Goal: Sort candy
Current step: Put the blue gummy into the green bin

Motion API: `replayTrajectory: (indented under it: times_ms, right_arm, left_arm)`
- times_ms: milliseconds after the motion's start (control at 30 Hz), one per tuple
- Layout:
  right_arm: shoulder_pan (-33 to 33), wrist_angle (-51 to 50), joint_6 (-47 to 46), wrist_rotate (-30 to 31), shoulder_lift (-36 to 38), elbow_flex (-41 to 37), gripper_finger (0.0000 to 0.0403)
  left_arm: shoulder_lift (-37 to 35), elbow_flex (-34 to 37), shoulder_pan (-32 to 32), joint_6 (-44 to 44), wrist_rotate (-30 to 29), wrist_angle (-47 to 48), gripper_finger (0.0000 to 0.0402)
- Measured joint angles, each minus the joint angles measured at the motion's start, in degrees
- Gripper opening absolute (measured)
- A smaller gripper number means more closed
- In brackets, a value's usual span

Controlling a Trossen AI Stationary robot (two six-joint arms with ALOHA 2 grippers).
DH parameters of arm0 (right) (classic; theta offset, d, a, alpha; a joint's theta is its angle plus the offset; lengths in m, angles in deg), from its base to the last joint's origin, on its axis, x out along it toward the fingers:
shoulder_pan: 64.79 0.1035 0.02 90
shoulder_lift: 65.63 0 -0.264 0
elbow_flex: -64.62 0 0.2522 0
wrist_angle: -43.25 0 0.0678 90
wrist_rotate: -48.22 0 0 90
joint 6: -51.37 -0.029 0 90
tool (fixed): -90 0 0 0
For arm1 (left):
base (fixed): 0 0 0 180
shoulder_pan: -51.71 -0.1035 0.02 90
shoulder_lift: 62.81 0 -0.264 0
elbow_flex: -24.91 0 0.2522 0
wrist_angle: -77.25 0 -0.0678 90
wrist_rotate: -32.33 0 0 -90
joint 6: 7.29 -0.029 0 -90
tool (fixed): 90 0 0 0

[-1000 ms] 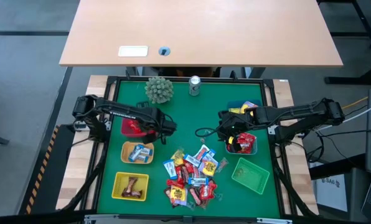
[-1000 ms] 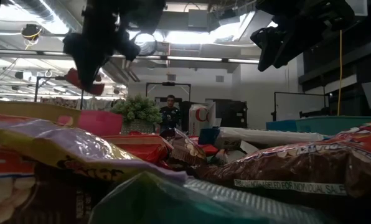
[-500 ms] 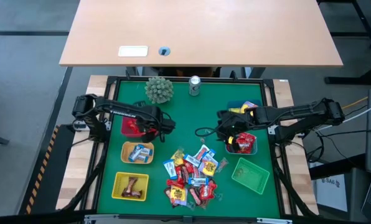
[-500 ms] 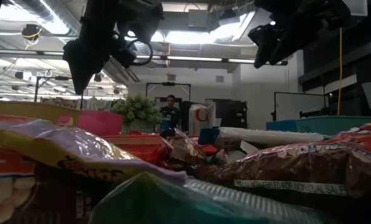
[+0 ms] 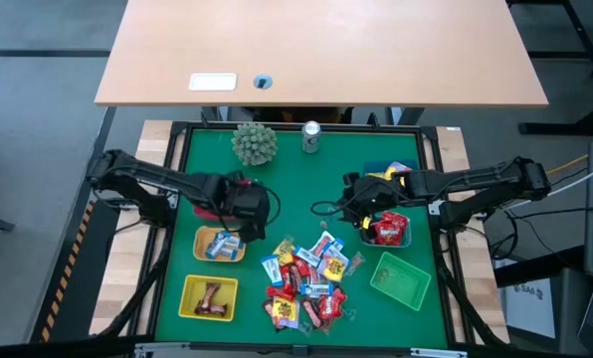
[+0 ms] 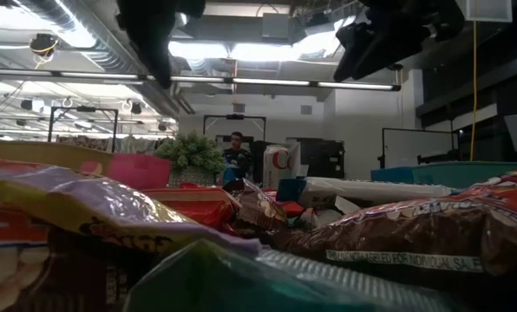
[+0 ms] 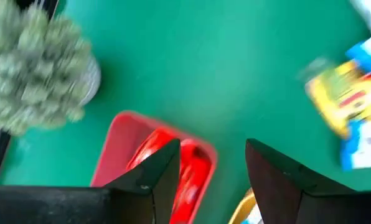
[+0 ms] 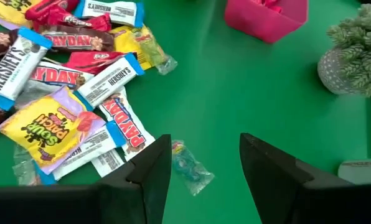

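The candy [image 5: 306,283] lay heaped at the mat's six o'clock edge, light, crinkly and slippery-looking; I'd have pinched one across its flat middle or a twisted end. The left gripper [image 5: 249,214] hung open and empty between the red basket [image 7: 149,162] and the pile. The right gripper [image 5: 361,206], jaws parted, held nothing at three o'clock. Bare green mat [image 5: 296,184] toward twelve gave free room.

Pale wooden desk [image 5: 316,50] on grey floor (ceiling strip-lit).
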State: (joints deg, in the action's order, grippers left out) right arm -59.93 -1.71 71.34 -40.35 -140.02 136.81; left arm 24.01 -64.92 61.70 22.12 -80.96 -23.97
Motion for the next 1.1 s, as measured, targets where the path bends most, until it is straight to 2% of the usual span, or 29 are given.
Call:
replayTrajectory:
  times_ms: [100, 267, 567, 700, 833, 1100]
  right_arm:
    - [0.0, 0.0, 0.0, 0.0, -0.6, 0.0, 0.0189]
    - [0.0, 0.1, 1.8, 0.0, -3.6, 0.0, 0.0189]
    - [0.0, -0.2, 6.5, 0.7, -9.6, 0.0, 0.0189]
    - [-0.1, -0.3, 7.8, 0.8, -11.9, 0.0, 0.0189]
    - [-1.1, -0.6, 9.1, 1.3, -14.8, 0.0, 0.0189]
    - [-5.0, 0.5, 9.4, 1.3, -20.7, 0.0, 0.0189]
  left_arm:
    - [-0.1, 0.1, 1.9, -0.4, -0.8, -4.7, 0.0168]
    - [-0.1, 5.2, 5.0, -3.2, -1.4, -19.5, 0.0168]
    - [0.0, 20.9, 8.4, -3.0, -1.0, -58.2, 0.0168]
    - [0.0, 26.1, 8.4, -3.0, 1.5, -72.0, 0.0168]
    - [0.0, 28.7, 8.4, -3.0, 1.7, -78.2, 0.0168]
    - [0.0, 28.9, 8.3, -3.1, 1.7, -78.7, 0.0168]
